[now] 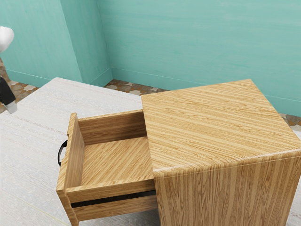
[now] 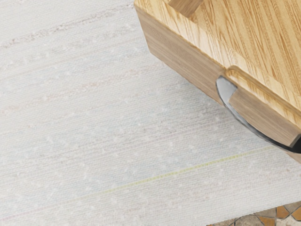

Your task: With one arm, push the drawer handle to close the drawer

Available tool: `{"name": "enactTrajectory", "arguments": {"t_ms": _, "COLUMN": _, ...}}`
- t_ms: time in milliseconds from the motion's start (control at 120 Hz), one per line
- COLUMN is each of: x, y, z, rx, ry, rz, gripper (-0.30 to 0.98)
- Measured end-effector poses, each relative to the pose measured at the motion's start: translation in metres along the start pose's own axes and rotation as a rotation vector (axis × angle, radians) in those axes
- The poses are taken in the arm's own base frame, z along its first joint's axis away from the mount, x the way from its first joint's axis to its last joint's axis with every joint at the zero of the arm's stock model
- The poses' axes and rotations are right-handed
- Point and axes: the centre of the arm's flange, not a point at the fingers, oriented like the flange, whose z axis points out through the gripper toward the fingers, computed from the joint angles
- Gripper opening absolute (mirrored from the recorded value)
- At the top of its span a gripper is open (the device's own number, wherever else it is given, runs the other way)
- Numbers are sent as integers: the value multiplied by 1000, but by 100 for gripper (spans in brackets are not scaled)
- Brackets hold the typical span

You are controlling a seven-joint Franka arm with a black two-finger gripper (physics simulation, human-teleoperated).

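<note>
Landmark: a box-shaped cabinet of striped light-brown wood is seen on a whitish, faintly streaked table.
Drawer: a rectangular, open-topped wooden drawer is pulled out from the cabinet, toward the exterior view's left.
Handle: a curved, glossy black handle is mounted on the drawer's outer front, the face turned away from the cabinet.
Gripper: the black gripper with pale grey tips is held beyond the handle, well apart from the cabinet; nothing is seen touched by it.
Hand state: whether it is spread or pressed together cannot be told.
Backdrop: a teal wall is seen behind the cabinet.
</note>
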Motion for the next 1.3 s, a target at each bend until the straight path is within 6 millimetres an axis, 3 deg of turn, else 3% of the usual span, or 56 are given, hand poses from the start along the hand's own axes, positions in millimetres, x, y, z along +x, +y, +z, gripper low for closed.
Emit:
{"name": "enactTrajectory", "arguments": {"t_ms": 83, "x": 9, "y": -6, "z": 15, "rx": 4, "ry": -14, "rz": 35, "gripper": 66}}
{"name": "enactTrajectory", "arguments": {"t_ms": 283, "x": 16, "y": -12, "z": 21, "rx": 40, "ry": 8, "rz": 132, "gripper": 66}}
{"name": "enactTrajectory", "arguments": {"t_ms": 442, "x": 13, "y": -28, "z": 43, "rx": 32, "ry": 6, "rz": 180, "gripper": 66}}
{"name": "enactTrajectory", "arguments": {"t_ms": 683, "x": 13, "y": -33, "z": 54, "rx": 47, "ry": 21, "rz": 262, "gripper": 66}}
{"name": "enactTrajectory", "arguments": {"t_ms": 800, "x": 9, "y": -31, "z": 69, "rx": 44, "ry": 21, "rz": 296, "gripper": 66}}
{"name": "enactTrajectory", "arguments": {"t_ms": 1000, "x": 0, "y": -19, "z": 115, "rx": 29, "ry": 9, "rz": 378, "gripper": 64}}
{"name": "enactTrajectory", "arguments": {"t_ms": 1083, "x": -9, "y": -16, "z": 121, "rx": 29, "ry": 29, "rz": 397, "gripper": 58}}
{"name": "enactTrajectory", "arguments": {"t_ms": 1300, "x": -17, "y": -7, "z": 137, "rx": 17, "ry": 47, "rz": 455, "gripper": 24}}
